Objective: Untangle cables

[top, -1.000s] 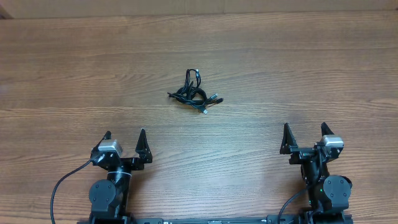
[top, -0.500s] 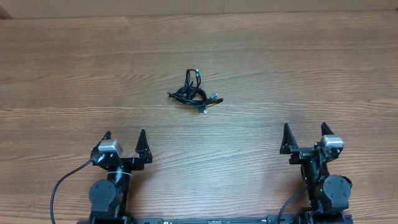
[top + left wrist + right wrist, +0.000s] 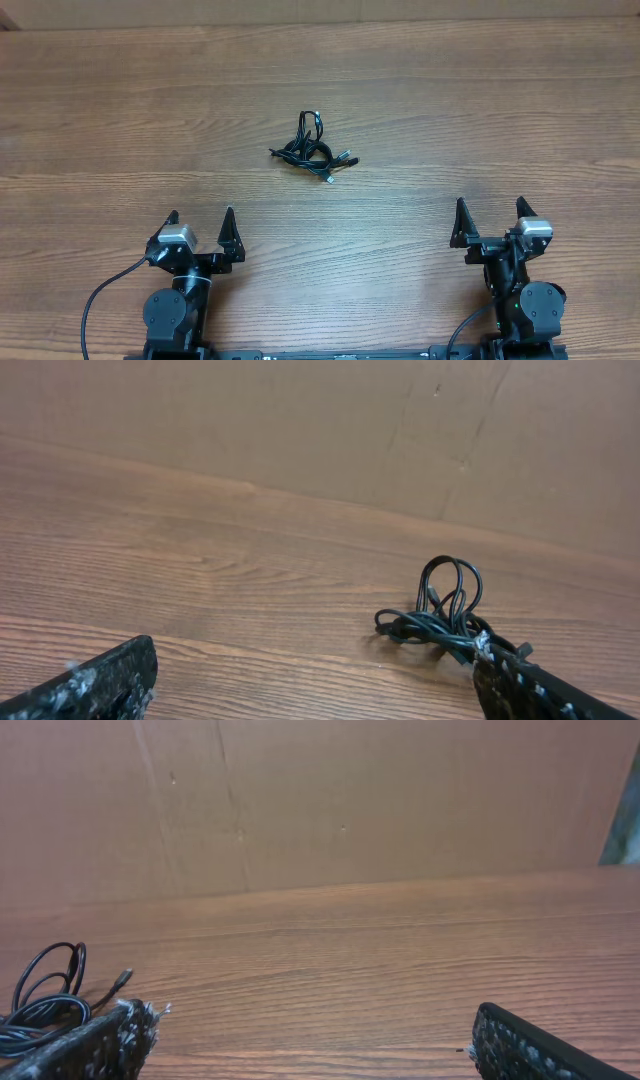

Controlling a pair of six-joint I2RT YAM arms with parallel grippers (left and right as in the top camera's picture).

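The cables lie bunched in a small black knot on the wooden table, a little left of centre, with plug ends sticking out to the right. The knot also shows in the left wrist view and at the left edge of the right wrist view. My left gripper is open and empty near the front edge, well short of the knot. My right gripper is open and empty at the front right, far from the knot.
A brown cardboard wall stands along the table's far edge. A thick black arm wire loops by the left arm's base.
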